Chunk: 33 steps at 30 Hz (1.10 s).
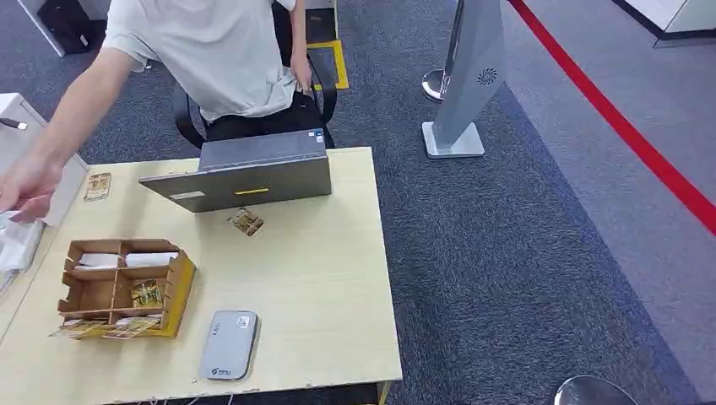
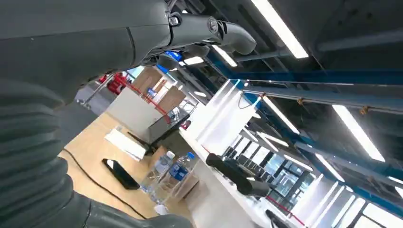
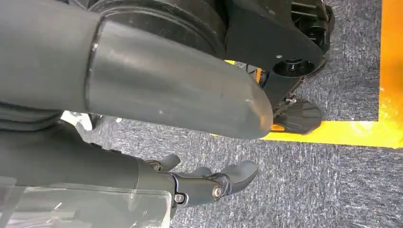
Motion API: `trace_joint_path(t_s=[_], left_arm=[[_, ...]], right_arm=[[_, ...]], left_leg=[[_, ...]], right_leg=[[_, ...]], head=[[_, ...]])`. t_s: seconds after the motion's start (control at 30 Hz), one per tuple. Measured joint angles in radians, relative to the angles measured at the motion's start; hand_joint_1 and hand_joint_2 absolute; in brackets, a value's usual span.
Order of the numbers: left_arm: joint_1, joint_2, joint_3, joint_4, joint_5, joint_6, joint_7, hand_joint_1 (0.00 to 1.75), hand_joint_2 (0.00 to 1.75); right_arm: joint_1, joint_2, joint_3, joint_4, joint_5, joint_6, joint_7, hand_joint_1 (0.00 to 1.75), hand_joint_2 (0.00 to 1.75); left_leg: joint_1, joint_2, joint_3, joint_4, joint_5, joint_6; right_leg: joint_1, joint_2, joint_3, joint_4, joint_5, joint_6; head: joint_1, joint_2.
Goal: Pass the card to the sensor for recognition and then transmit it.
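The left hand (image 2: 157, 33) fills the frame from nine to twelve o'clock, its grey fingers (image 2: 223, 31) stretched out with nothing in them. Towards seven o'clock lies a pale wooden desk (image 2: 90, 147) with a flat black device (image 2: 119, 173), a thin black cable (image 2: 95, 183) and two clear water bottles (image 2: 166, 175). Long ceiling lights (image 2: 280, 28) run from one to four o'clock.

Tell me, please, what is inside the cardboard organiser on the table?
The cardboard organiser holds white cards in its far compartments and a patterned card in a middle one. More patterned cards stick out of the front slots. The left middle compartment looks empty, though its wall hides the floor.
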Motion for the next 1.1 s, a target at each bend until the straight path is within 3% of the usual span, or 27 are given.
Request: trace_joint_path(t_s=[0.37,0.4,0.47,0.73,0.77,0.87,1.1], left_arm=[[-0.182,0.156,-0.095,0.285,-0.154,0.012,0.107,0.00,1.75],[-0.195,0.167,-0.102,0.307,-0.156,0.011,0.114,0.00,0.00],[-0.221,0.188,-0.118,0.354,-0.160,0.011,0.124,0.00,0.00],[-0.230,0.195,-0.122,0.370,-0.162,0.010,0.129,0.00,0.00],[-0.261,0.225,-0.147,0.426,-0.165,0.008,0.142,0.00,1.75],[-0.323,0.299,-0.252,0.552,-0.189,-0.008,0.191,0.00,1.75],[-0.326,0.310,-0.268,0.574,-0.189,-0.008,0.192,0.00,1.75]], right_arm=[[-0.003,0.000,0.000,0.005,0.002,0.011,0.007,0.00,0.00],[-0.003,0.000,0.000,0.005,0.002,0.011,0.007,0.00,0.00],[-0.003,0.000,0.000,0.005,0.002,0.012,0.007,0.00,0.00],[-0.003,0.000,0.000,0.005,0.002,0.013,0.007,0.00,0.00],[-0.004,0.000,0.000,0.006,0.005,0.016,0.006,0.00,0.00],[-0.004,0.000,0.000,0.008,0.018,0.021,0.001,0.00,0.00],[-0.005,0.000,0.000,0.008,0.018,0.021,0.001,0.00,0.00]], left_leg=[[0.000,0.001,0.000,0.000,0.001,0.000],[0.000,0.002,0.000,0.000,0.001,0.000],[0.000,0.002,-0.001,0.000,0.001,0.000],[0.000,0.002,-0.001,0.000,0.001,0.001],[0.000,0.002,-0.001,0.000,0.001,0.001],[0.000,0.003,-0.002,0.000,0.001,0.001],[0.000,0.004,-0.003,0.000,0.001,0.001]], right_leg=[[0.000,0.001,0.000,0.000,0.001,0.000],[0.000,0.002,-0.001,0.000,0.001,0.000],[0.000,0.002,-0.001,0.000,0.001,0.000],[0.000,0.002,-0.001,0.000,0.001,0.000],[0.000,0.002,-0.001,0.000,0.001,0.000],[0.000,0.003,-0.002,0.000,0.002,0.000],[0.000,0.003,-0.003,0.000,0.002,-0.001]], head=[[0.000,0.000],[0.000,0.000],[0.000,0.000],[0.001,0.000],[0.000,0.000],[0.000,0.000],[0.000,0.000]])
